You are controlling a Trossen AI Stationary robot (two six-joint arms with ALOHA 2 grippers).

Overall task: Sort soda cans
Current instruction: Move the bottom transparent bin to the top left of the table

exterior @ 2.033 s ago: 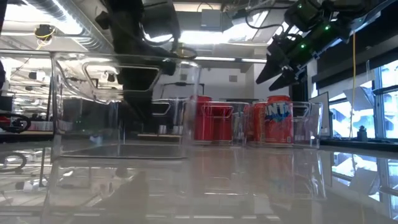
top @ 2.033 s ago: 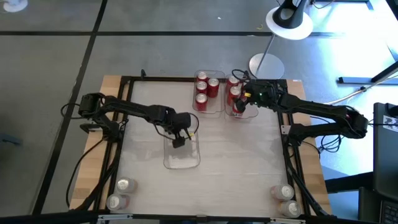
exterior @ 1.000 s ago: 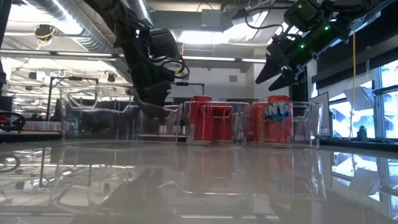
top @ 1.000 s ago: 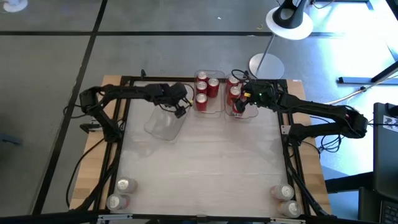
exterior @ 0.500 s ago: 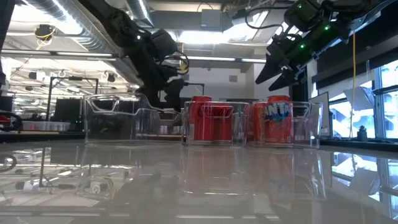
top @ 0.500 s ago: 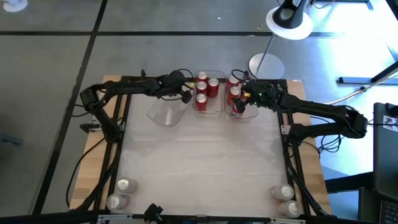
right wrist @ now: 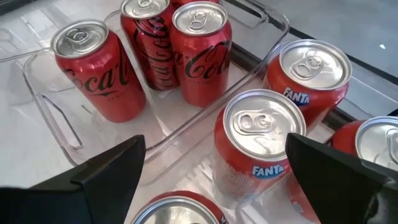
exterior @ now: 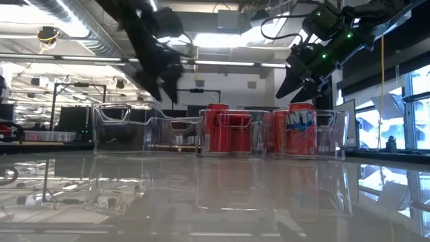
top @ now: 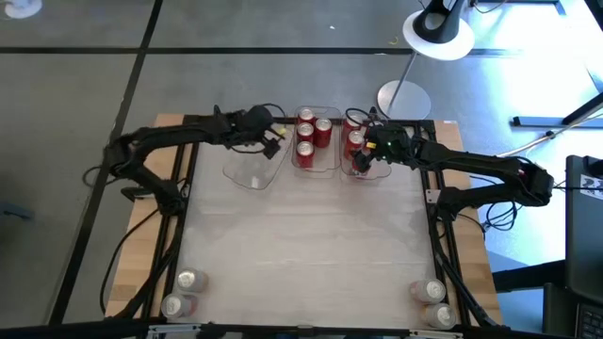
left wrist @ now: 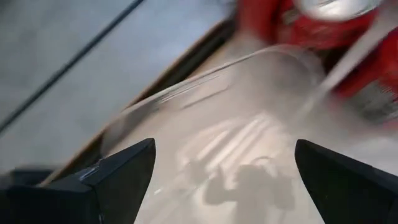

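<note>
Soda cans, red cylinders with silver tops, stand grouped at the upper middle of the high view: four Coca-Cola cans (top: 309, 133) in one clear rectangular plastic bin (top: 316, 167), and orange-red Fanta cans (top: 355, 138) in a second clear bin (top: 369, 175) touching it on the right. Four more silver-topped cans wait apart, a pair at the lower left corner (top: 184, 292) of the pale surface (top: 320, 254) and a pair at the lower right (top: 431, 303). The change is on the left: two seconds ago the third, empty clear bin (top: 252, 169) sat mid-surface under the left gripper (top: 267, 137); it has since been carried up beside the Coca-Cola bin, so three bins now form one row. In the left wrist view the jaws are spread, with the empty bin lying between and beyond them and nothing pinched, so the bin looks to have been released. The right gripper (top: 373, 148) has stayed hovering above the Fanta cans, jaws spread and holding nothing. I judge that the row now gives a place for a third sort, perhaps the paler cans in the corners, which remain to be fetched.
</note>
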